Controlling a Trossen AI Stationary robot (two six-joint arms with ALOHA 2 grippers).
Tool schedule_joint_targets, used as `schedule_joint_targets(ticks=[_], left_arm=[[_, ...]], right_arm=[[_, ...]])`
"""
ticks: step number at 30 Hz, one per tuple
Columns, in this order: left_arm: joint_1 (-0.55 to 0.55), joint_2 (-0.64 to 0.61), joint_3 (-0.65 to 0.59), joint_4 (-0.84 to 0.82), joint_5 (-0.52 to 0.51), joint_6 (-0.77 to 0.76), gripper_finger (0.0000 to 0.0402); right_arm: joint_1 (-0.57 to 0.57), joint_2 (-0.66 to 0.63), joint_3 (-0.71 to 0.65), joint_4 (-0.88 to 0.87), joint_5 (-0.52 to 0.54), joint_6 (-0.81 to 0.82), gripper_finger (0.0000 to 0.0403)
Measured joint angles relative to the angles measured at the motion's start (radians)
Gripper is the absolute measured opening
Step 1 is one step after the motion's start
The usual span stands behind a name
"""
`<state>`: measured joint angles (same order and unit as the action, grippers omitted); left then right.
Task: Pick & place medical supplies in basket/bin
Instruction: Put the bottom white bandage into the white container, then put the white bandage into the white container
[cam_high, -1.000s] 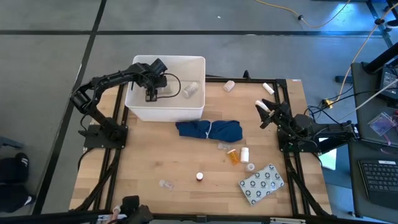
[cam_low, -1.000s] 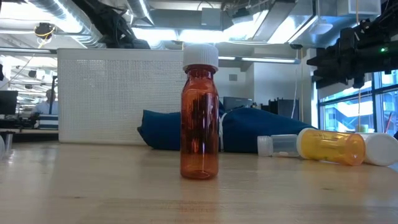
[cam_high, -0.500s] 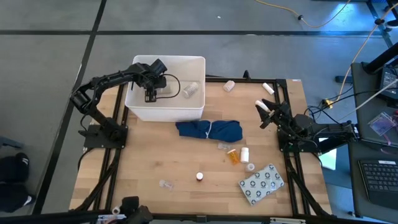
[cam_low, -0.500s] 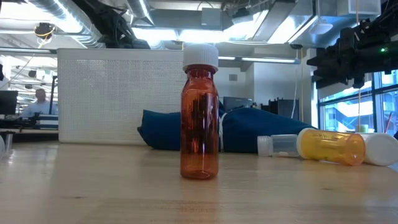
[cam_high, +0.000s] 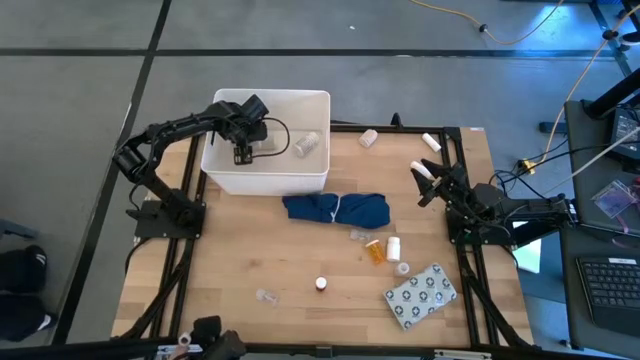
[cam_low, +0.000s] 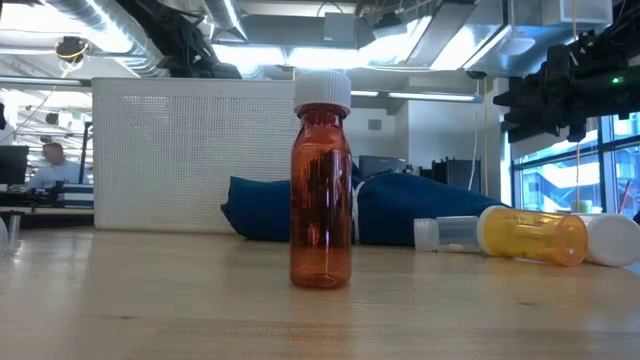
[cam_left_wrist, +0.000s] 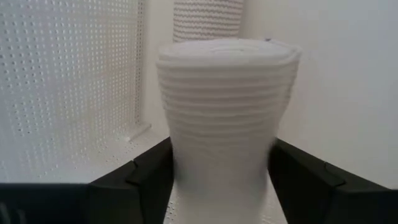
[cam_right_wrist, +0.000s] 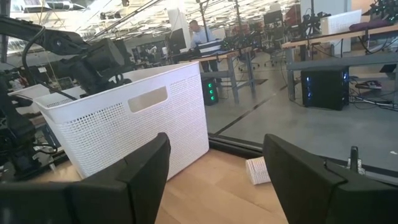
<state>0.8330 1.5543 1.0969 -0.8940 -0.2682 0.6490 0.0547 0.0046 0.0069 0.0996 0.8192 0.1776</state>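
Gauze roll (cam_left_wrist: 227, 118) sits squeezed between the fingers (cam_left_wrist: 146, 180) of the left gripper (cam_high: 243, 152), which is down inside the white basket (cam_high: 318, 100). One more white roll (cam_high: 307, 146) lies in the basket too. The right gripper (cam_high: 428, 183) waits wide open with nothing in it over the table's right side.

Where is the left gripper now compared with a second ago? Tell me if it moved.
No. In the high view the left gripper hangs at the same spot inside the white bin, no nearer any bin wall than before, with a gauze roll between its fingers.
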Motion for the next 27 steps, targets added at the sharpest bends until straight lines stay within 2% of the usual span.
schedule_joint_targets(ticks=[5, 9, 11, 17, 21, 25, 27], left_arm=[[0.000, -0.001, 0.000, 0.000, -0.001, -0.025, 0.0268], [0.000, -0.001, 0.000, 0.001, -0.022, -0.014, 0.0274], [0.000, -0.006, 0.000, 0.001, -0.053, -0.056, 0.0273], [0.000, -0.092, 0.004, 0.001, -0.036, -0.104, 0.0274], [0.000, -0.182, 0.044, 0.012, 0.053, -0.223, 0.0273], [0.000, -0.279, 0.065, 0.079, 0.188, -0.399, 0.0272], [0.000, -0.323, 0.065, 0.109, 0.218, -0.469, 0.0274]], right_arm=[[0.000, 0.000, 0.000, 0.000, 0.000, -0.001, 0.0257], [0.000, 0.000, 0.000, 0.011, 0.000, -0.001, 0.0257], [0.000, 0.000, 0.000, 0.050, 0.000, 0.002, 0.0257], [0.000, 0.000, 0.000, 0.249, 0.000, -0.007, 0.0257], [0.000, 0.000, 0.000, 0.335, 0.000, -0.005, 0.0257], [0.000, 0.000, 0.000, 0.343, -0.001, 0.017, 0.0257], [0.000, 0.000, 0.004, 0.345, -0.023, 0.033, 0.0257]])
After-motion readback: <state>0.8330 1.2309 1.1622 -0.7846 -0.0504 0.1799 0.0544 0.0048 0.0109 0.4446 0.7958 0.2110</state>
